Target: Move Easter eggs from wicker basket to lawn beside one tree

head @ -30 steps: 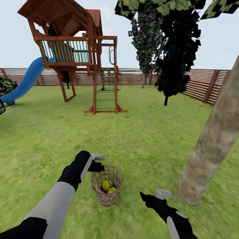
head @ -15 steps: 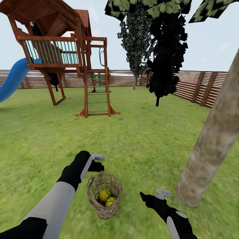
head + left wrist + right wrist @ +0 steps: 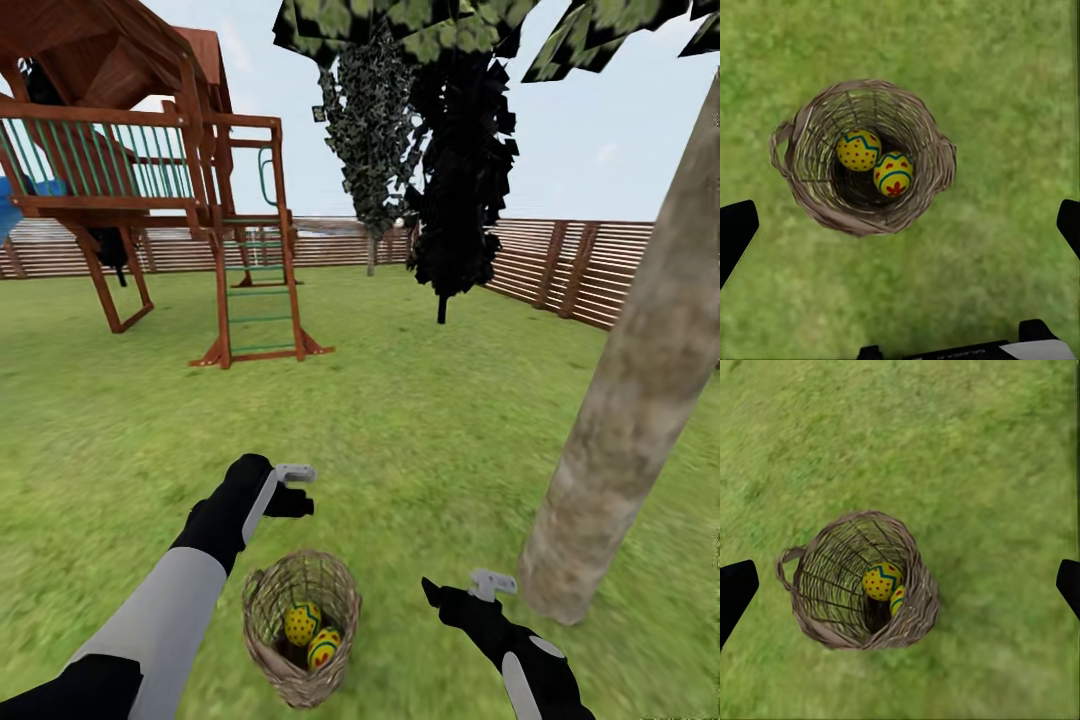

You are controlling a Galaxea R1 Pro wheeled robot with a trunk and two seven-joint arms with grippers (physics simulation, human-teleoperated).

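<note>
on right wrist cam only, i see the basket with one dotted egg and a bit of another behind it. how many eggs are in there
Observer: The left wrist view shows two in the wicker basket: a dotted egg and a flower-marked egg, side by side. I can't see a third.
Operator: where's the nearest tree
Observer: In the head view, a thick grey-beige trunk stands on the lawn to the basket's right, apart from it.
Operator: left pincer?
Observer: The left pincer is open and empty, held above the basket and pointing down at it.
</note>
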